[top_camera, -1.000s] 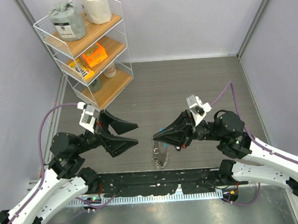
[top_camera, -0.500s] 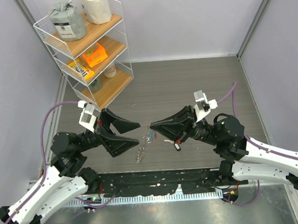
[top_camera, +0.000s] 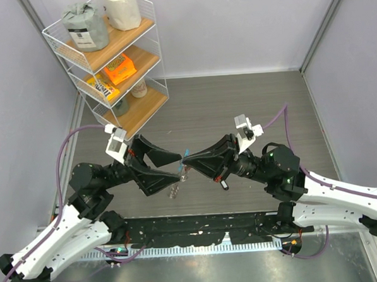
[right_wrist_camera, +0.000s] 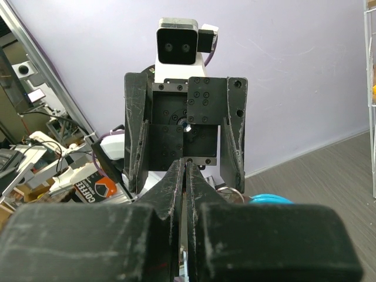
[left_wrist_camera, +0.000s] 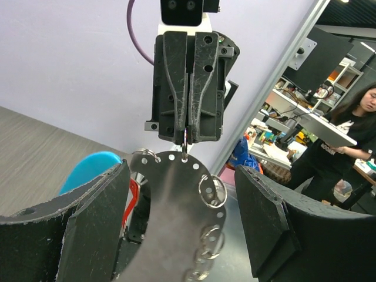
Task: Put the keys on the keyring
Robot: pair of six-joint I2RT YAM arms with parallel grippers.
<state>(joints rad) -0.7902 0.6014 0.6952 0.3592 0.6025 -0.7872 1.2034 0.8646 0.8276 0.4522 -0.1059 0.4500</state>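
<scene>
My right gripper [top_camera: 184,159] is shut on the thin keyring [left_wrist_camera: 184,137], from which the keys [left_wrist_camera: 176,211] hang as a flat shiny metal disc with rim holes and several small rings. The bright blue tag [top_camera: 186,152] sits by the right fingertips, and it also shows in the left wrist view [left_wrist_camera: 89,171] beside a red tag [left_wrist_camera: 133,194]. My left gripper [top_camera: 177,167] is open, its two fingers [left_wrist_camera: 97,223] either side of the hanging disc without touching it. In the right wrist view my shut gripper [right_wrist_camera: 186,163] faces the left gripper, with the blue tag [right_wrist_camera: 267,198] to the right.
A white wire shelf rack [top_camera: 148,78] with wooden shelves, rolls and boxes stands at the back left. Grey walls close in the back and both sides. A black strip [top_camera: 199,229] runs along the near edge between the arm bases.
My right gripper has carried the keyring and keys a little up and left, towards the left gripper's open fingers. The left gripper has edged right towards it.
</scene>
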